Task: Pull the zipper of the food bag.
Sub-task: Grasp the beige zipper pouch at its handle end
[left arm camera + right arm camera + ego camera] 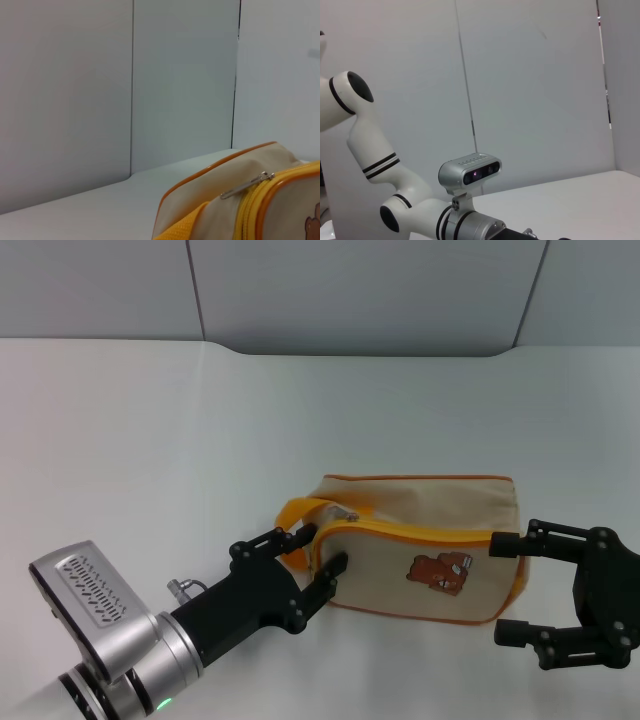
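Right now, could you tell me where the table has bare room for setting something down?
The table lies bare between the food bag and the back wall, and left of it. It is crowded at the bag's ends: the left gripper by the zipper, the right gripper opposite.

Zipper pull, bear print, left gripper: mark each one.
zipper pull [247, 185]: left wrist view, middle of the metal tab.
bear print [440, 571]: head view, bear's body.
left gripper [318, 547]: head view, between its fingertips.

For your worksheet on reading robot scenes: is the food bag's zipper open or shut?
Shut along the stretch in view: the zipper tab lies flat at the food bag end nearest the left gripper, no gap showing.
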`<state>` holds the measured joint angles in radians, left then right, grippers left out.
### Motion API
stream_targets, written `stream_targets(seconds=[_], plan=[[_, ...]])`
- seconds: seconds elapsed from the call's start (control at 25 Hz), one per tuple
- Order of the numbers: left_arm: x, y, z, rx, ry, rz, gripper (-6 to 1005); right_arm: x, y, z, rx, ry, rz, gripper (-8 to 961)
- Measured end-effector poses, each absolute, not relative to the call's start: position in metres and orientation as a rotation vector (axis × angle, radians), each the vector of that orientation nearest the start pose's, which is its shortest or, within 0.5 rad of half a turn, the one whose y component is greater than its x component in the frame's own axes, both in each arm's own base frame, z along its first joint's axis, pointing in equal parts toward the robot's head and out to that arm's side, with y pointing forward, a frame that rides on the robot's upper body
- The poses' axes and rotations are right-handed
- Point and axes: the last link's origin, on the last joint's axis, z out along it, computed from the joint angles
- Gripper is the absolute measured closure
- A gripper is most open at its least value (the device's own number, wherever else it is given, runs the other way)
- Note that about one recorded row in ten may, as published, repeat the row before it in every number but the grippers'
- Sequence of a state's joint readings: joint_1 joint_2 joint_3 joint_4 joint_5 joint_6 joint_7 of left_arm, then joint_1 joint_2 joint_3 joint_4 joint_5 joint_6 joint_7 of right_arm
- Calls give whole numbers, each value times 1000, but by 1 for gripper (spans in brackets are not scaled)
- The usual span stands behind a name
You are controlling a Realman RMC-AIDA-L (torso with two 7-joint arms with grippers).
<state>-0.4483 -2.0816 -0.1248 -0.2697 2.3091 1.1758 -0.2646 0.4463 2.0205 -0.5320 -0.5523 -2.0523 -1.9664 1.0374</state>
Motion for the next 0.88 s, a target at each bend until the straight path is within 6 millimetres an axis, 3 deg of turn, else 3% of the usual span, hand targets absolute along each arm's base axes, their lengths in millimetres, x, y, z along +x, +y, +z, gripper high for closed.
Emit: stream_targets(seconds=[0.36, 0.64, 0.88], plan=[[-263, 257, -126, -2354, -281, -775, 602, 282, 259, 32, -2759, 260, 1045, 154], [-262, 257, -126, -2354, -288, -784, 725, 285, 258, 35, -2717, 260, 1055, 159], [-257, 255, -125, -2352, -255, -825, 771, 284, 258, 39, -2672, 253, 1083, 163]])
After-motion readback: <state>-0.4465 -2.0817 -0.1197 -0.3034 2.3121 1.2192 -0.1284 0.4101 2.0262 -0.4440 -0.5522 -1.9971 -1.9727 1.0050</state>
